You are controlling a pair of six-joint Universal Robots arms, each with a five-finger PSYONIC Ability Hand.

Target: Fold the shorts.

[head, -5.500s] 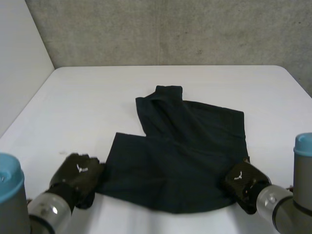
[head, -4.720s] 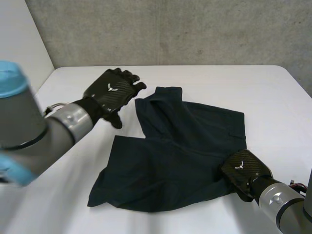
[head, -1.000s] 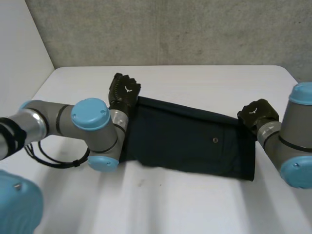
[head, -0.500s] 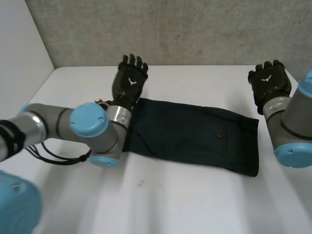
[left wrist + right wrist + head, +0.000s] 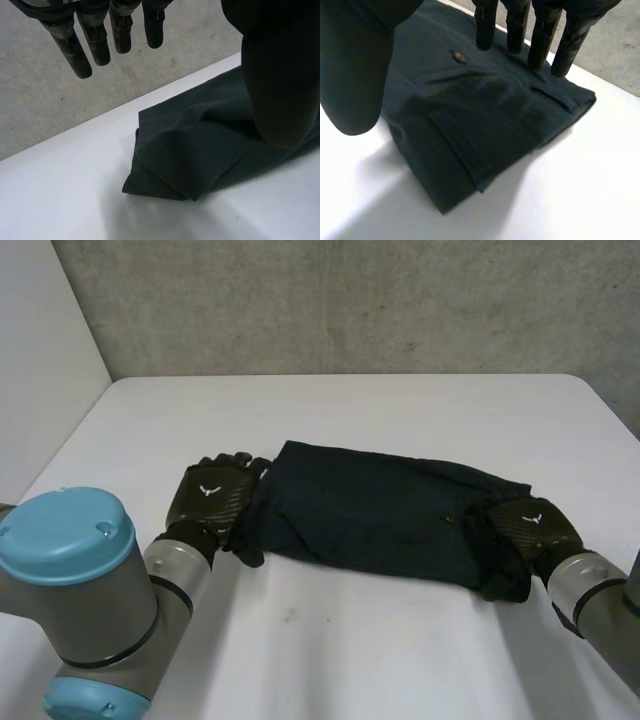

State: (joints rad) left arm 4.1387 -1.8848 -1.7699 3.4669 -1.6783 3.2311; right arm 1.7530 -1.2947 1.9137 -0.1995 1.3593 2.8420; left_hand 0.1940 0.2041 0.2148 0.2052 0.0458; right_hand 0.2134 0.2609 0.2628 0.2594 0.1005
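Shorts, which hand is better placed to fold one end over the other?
Probably the right hand: its fingers rest on the shorts at that end, thumb beside the edge. The left hand sits beside its end, fingers off the cloth.

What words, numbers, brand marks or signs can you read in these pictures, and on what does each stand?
Words or numbers: none can be read on the folded dark navy cloth shorts, the white table or the grey concrete wall.
Sign: a small white wing-shaped mark, without letters, on the back of the black left hand.
Sign: the same white mark on the back of the black right hand.
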